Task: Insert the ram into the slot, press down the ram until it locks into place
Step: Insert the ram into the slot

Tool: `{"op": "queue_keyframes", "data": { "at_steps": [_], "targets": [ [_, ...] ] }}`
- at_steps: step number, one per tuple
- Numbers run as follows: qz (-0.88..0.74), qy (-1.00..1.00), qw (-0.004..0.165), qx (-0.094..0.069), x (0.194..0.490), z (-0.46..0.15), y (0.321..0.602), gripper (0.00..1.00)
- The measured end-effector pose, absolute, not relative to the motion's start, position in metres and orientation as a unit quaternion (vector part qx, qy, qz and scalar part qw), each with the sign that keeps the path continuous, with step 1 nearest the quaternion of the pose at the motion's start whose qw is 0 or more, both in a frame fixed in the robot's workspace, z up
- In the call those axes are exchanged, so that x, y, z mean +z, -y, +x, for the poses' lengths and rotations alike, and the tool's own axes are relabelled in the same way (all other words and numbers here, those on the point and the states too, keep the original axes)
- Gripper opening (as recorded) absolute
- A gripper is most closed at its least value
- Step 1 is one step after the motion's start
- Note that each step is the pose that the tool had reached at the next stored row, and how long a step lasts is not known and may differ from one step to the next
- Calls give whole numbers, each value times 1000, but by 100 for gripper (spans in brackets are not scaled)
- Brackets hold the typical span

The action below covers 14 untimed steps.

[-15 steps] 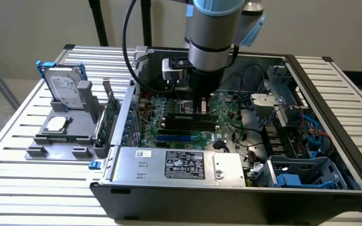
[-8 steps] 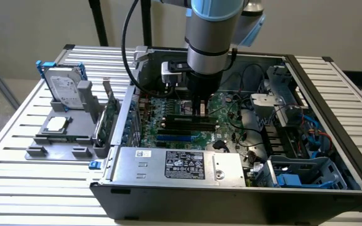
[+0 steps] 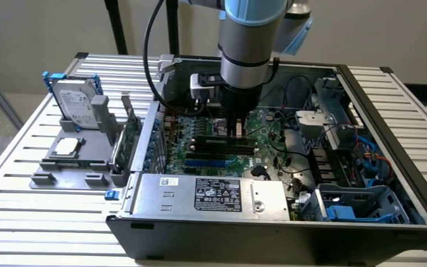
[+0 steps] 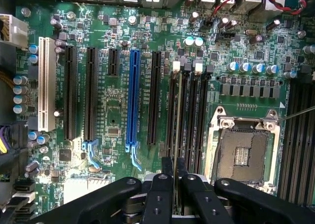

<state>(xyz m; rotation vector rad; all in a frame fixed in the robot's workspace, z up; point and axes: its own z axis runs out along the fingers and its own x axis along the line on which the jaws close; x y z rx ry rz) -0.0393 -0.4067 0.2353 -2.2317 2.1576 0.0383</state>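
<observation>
**Step in hand:** insertion, judged close to seating, with locking not yet shown.

- **Gripper:** black gripper (image 3: pixel 236 129) (image 4: pixel 174 184) on the grey-and-blue arm, standing inside the open black computer case (image 3: pixel 273 228) on the slatted metal counter (image 3: pixel 20 183).
- **Grip:** fingers (image 4: pixel 160 194) pinching the long, thin green ram stick (image 4: pixel 175 125), seen edge-on as a pale line in the wrist view.
- **Ram:** upright and aligned lengthwise over a long, narrow black plastic memory slot (image 4: pixel 179 115) with a white end latch, one of several alike. Cannot tell whether touching the slot or just above it.
- **Neighbours:** long blue expansion socket (image 4: pixel 133 101) to one side of the memory slots, square silver processor socket (image 4: pixel 243 150) to the other.
- **Exterior view:** memory slots at 6 o'clock from the gripper, just beneath. Grey fixture carrying a silver hard drive (image 3: pixel 76 105) at 9 o'clock, well apart.
- **Called for next, by judgement:** straight, even downward pressure, with the stick kept upright in the slot, until both end latches close. Any tilt likely to jam one end.
</observation>
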Motion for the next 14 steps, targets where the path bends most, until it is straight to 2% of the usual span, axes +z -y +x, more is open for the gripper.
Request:
{"op": "queue_keyframes", "data": {
  "at_steps": [14],
  "targets": [
    [-719,-695,19,10,230,-41,407,14]
  ]
}}
